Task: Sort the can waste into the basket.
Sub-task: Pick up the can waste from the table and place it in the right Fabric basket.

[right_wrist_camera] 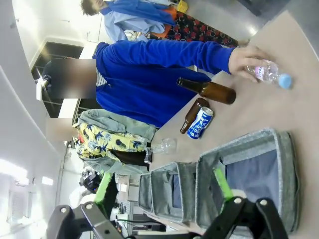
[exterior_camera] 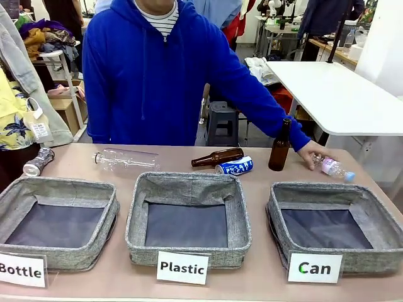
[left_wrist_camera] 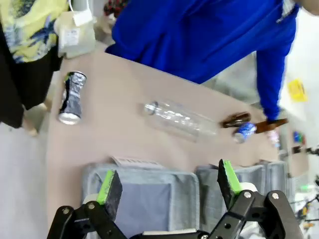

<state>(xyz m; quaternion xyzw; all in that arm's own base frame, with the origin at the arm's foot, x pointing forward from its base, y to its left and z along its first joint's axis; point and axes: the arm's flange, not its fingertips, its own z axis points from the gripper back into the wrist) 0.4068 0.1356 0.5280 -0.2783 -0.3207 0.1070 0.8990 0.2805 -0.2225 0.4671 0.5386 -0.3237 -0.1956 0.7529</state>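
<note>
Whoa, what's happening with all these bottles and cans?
It's a sorting job. The person's hand rests on a small plastic bottle on the right. The blue can lies beside a brown bottle mid-table, the dented silver can at the far left. Neither is in the Can basket yet. The left gripper and right gripper hang open, holding nothing.

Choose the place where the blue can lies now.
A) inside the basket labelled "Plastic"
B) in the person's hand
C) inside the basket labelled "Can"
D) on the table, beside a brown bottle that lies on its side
D: the blue can lies on its side on the table, close beside the lying brown bottle, behind the middle basket and not inside it.
</note>
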